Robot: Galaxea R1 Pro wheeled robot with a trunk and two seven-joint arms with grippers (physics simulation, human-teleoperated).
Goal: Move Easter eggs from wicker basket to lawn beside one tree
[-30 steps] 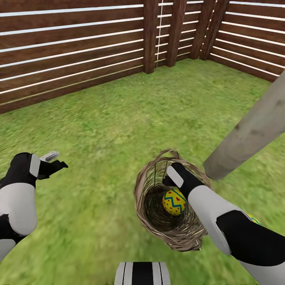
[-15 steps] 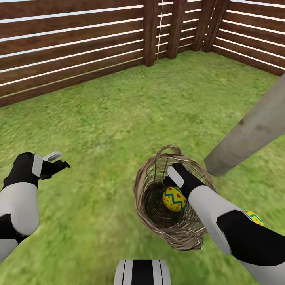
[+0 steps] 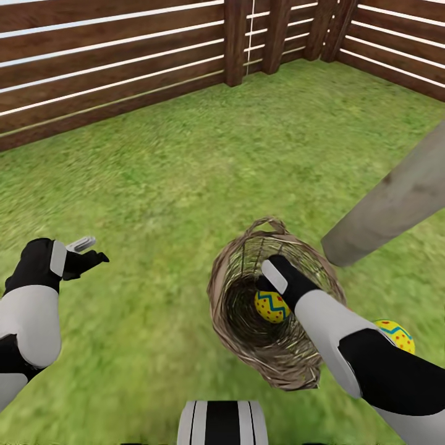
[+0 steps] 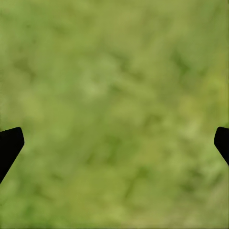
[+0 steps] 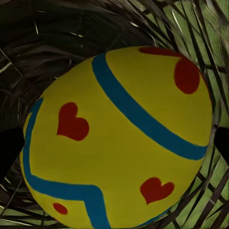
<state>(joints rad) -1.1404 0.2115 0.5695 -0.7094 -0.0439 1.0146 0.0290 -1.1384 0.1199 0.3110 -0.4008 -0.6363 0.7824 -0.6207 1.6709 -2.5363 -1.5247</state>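
The wicker basket stands upright on the lawn, its mouth facing up. Inside it rests a yellow Easter egg with blue zigzag bands and red hearts, seen close up as the egg in the right wrist view. My right gripper reaches into the basket and stands open, its dark fingertips on either side of that egg. Another yellow egg lies on the grass beyond my right forearm, near the tree trunk. My left gripper hovers open over bare grass at the left.
A dark brown slatted fence closes the garden at the back and right, with posts at the corner. The pale leaning trunk stands just right of the basket. My base shows at the lower edge.
The camera has moved: fence and tree base slid upward in the picture, and the egg on the grass came further into view at right. Both arms keep their poses.
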